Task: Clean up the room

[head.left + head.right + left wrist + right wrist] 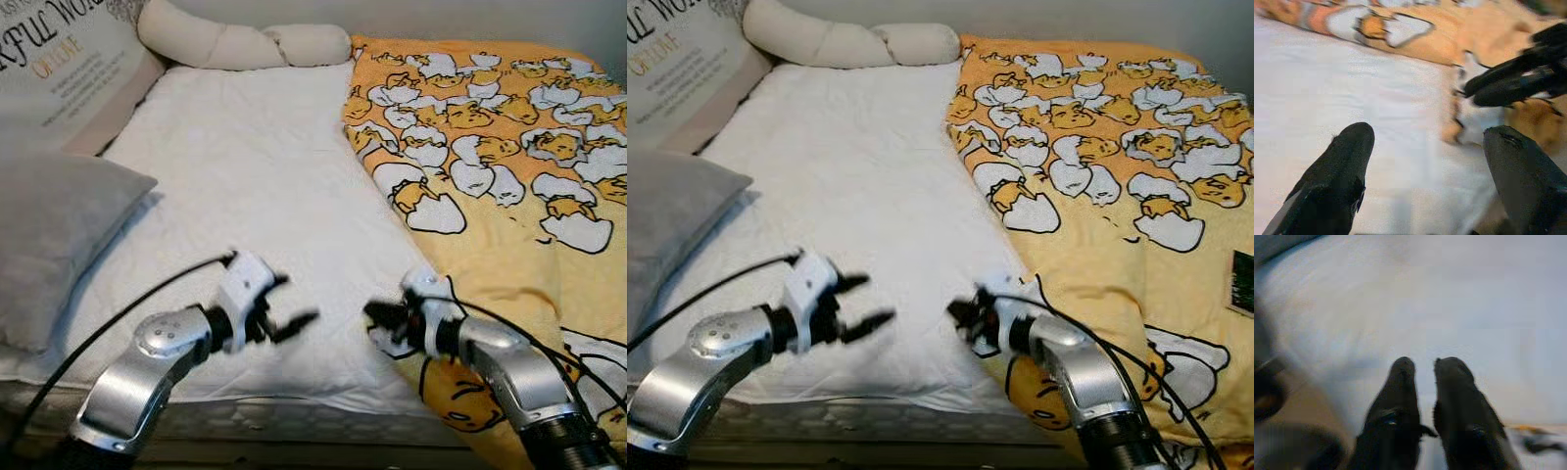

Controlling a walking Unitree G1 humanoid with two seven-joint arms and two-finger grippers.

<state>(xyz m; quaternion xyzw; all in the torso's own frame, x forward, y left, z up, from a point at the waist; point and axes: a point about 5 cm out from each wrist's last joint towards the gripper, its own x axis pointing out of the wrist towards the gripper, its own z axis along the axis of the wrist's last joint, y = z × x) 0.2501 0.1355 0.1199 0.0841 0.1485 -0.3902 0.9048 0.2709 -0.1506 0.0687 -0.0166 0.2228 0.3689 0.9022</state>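
Yellow blanket [509, 196] edge running lower centre to top centre, just beside right gripper [377, 323] (fingers together); left gripper [294, 318] farther, fingers apart.

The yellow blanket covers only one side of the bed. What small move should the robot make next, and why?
Probably close the right gripper on the near edge of the yellow blanket. Its nearly closed fingers sit right at that edge, while the open left gripper hovers over the bare white sheet, which the blanket leaves uncovered.
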